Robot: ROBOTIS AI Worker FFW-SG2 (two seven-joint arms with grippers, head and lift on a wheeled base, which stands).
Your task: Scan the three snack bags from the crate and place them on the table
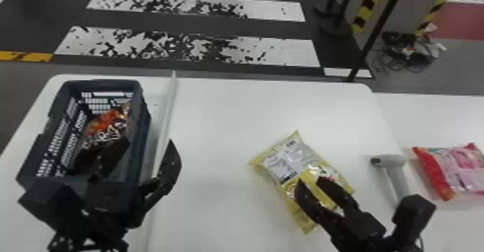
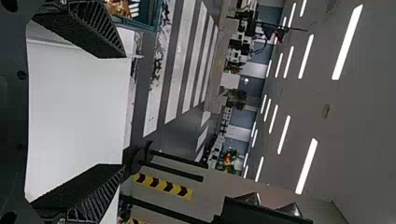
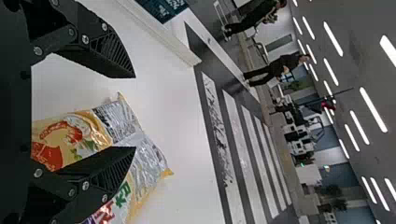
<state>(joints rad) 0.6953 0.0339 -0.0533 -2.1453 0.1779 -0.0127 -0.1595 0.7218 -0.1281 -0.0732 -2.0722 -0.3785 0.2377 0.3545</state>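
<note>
Right fingers [image 1: 308, 199] parted over yellow bag [image 1: 279, 159]; left fingers [image 1: 172, 165] parted.

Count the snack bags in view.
3: an orange-and-black one in the crate, a yellow one on the table near the right hand, and a pink one right of the scanner. The crate may hide more.

Yellow bag [image 1: 288, 163], pink bag [image 1: 454, 169], crated bag [image 1: 108, 127]

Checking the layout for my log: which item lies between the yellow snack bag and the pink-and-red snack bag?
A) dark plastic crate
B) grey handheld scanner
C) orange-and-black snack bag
B: the grey handheld scanner lies on the white table between those two bags.
</note>
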